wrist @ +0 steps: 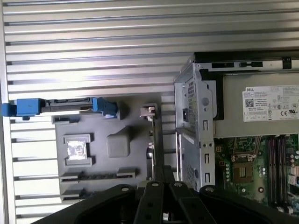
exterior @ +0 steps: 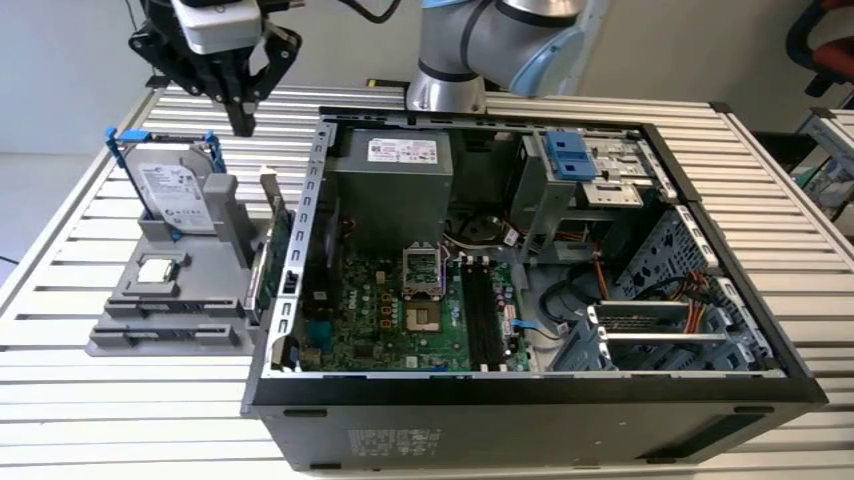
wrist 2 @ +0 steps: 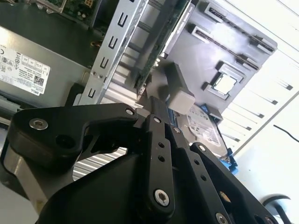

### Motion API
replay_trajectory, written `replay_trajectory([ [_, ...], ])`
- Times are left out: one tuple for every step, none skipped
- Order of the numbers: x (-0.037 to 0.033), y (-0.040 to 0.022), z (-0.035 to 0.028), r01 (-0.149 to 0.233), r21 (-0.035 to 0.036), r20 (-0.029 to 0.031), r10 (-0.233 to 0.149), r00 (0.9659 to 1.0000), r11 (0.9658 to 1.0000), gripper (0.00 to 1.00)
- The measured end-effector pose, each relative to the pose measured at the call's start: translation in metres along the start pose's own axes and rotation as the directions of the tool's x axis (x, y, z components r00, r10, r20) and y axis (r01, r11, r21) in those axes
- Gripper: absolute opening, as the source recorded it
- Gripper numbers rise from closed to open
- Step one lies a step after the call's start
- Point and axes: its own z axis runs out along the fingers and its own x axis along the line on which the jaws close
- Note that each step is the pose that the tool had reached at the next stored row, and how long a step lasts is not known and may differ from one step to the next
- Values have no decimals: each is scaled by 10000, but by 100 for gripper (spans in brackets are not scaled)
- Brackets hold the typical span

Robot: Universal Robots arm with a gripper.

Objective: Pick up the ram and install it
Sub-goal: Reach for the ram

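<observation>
Gripper (exterior: 243,122) is hanging fingers-down, its fingers drawn together and gripping nothing. Ram (exterior: 276,255) is standing on edge away from the gripper, in a long slot at the front of the holder (exterior: 167,335). Drive (exterior: 176,190) is standing near the fingertips, and the chip (exterior: 158,268) is lying farther off.

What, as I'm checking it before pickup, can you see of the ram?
The ram, a thin, long, dark green circuit-board stick, stands on its long edge in a slot of the grey plastic holder, at its front end, past the chip. In both wrist views it shows edge-on as a narrow strip. The black hand hangs above, apart from it; only the holder touches it.
</observation>
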Motion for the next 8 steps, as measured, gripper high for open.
replay_trajectory([
  [23,-2,0,1,0,0,-1,10000,10000,0],
  [47,-3,-1,1,0,0,-1,10000,10000,0],
  [70,-5,-1,1,0,0,-1,10000,10000,0],
  [94,-7,-2,0,0,0,0,10000,10000,0],
  [116,-8,-3,0,0,-1,0,10000,10000,0],
  [139,-10,-3,1,0,-1,-1,10000,10000,0],
  [163,-11,-4,0,0,-1,0,10000,10000,0],
  [186,-13,-4,0,0,-1,0,10000,10000,0],
])
